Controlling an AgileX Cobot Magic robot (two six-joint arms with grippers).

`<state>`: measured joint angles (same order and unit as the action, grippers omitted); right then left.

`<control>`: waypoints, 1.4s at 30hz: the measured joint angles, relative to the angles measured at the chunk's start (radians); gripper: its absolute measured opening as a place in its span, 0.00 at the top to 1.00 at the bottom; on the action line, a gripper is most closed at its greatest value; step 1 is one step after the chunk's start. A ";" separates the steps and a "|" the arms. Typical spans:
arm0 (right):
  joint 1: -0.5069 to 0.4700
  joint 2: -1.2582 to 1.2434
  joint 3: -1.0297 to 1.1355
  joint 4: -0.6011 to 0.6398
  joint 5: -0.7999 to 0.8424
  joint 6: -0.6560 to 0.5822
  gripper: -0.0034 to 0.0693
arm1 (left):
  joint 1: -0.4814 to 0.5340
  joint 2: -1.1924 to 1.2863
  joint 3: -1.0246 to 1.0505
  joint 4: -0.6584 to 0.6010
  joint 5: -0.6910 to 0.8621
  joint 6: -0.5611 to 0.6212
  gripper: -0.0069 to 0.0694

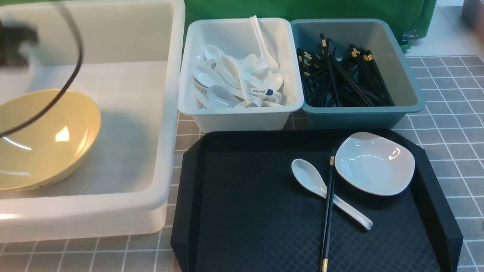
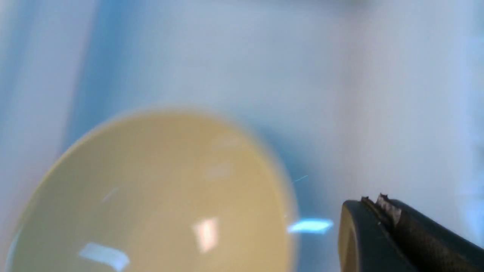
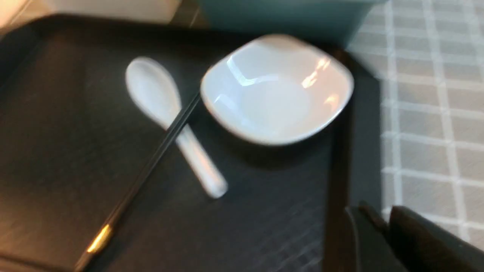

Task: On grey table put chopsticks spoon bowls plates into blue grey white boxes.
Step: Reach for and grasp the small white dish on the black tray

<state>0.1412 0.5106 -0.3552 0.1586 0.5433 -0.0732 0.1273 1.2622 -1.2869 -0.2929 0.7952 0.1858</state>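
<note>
Over white box (image 1: 172, 113), left end effector (image 2: 378, 202)

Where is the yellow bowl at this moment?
In the front view, the yellow bowl sits tilted inside the large white box on the robot's left side.

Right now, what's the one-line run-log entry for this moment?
left gripper: shut, empty | yellow bowl: in large white box | spoon, chopsticks, white dish: on black tray | right gripper: empty
</note>
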 joint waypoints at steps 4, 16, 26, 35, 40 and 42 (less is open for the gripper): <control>0.032 0.213 -0.109 0.001 0.030 0.073 0.58 | -0.167 -0.249 0.091 -0.036 -0.058 0.083 0.92; 0.037 0.812 -0.394 0.002 -0.015 0.160 0.35 | -0.268 -0.939 0.671 0.063 -0.018 0.012 0.92; 0.038 1.057 -0.420 0.002 -0.117 0.303 0.35 | -0.268 -1.064 0.860 0.139 -0.032 0.007 0.92; 0.038 1.124 -0.426 0.003 -0.251 0.392 0.37 | -0.268 -1.068 0.960 0.148 -0.205 0.015 0.92; 0.038 1.133 -0.426 0.003 -0.322 0.408 0.46 | -0.268 -1.068 0.973 0.148 -0.229 0.015 0.92; 0.038 1.137 -0.426 0.003 -0.349 0.415 0.54 | -0.268 -1.068 0.973 0.148 -0.240 0.015 0.92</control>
<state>0.1791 1.6473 -0.7813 0.1619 0.1939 0.3414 -0.1403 0.1944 -0.3134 -0.1449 0.5547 0.2007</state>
